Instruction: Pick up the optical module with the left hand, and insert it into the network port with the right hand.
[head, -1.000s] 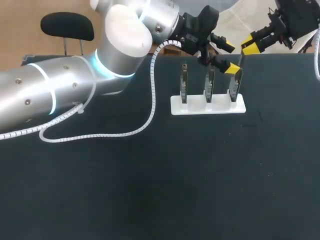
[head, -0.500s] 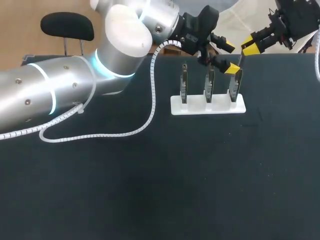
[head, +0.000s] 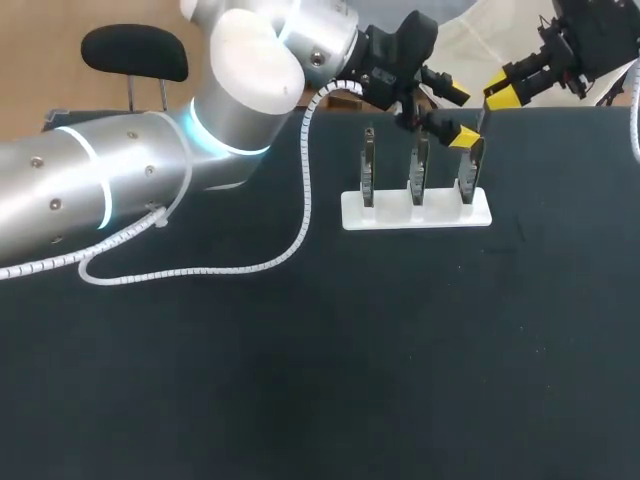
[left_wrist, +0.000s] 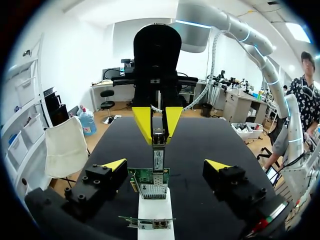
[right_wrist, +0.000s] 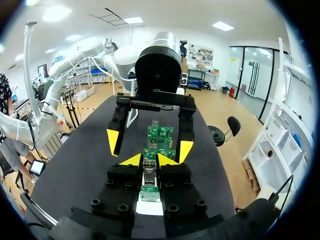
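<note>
The optical module (left_wrist: 158, 152), a slim metal stick, hangs upright in my right gripper (right_wrist: 150, 160), which is shut on it. Its lower end meets the network port on the end circuit board (left_wrist: 149, 181). In the head view my right gripper (head: 499, 93) is at the back right, with the module (head: 480, 120) over the rightmost board (head: 469, 178). My left gripper (head: 458, 116) is open and holds nothing. It straddles that same board, with one finger (left_wrist: 112, 166) on each side.
Three circuit boards stand upright in a row on a white base (head: 416, 212) at the back of the black table. My left arm's white coiled cable (head: 300, 215) trails over the table left of the base.
</note>
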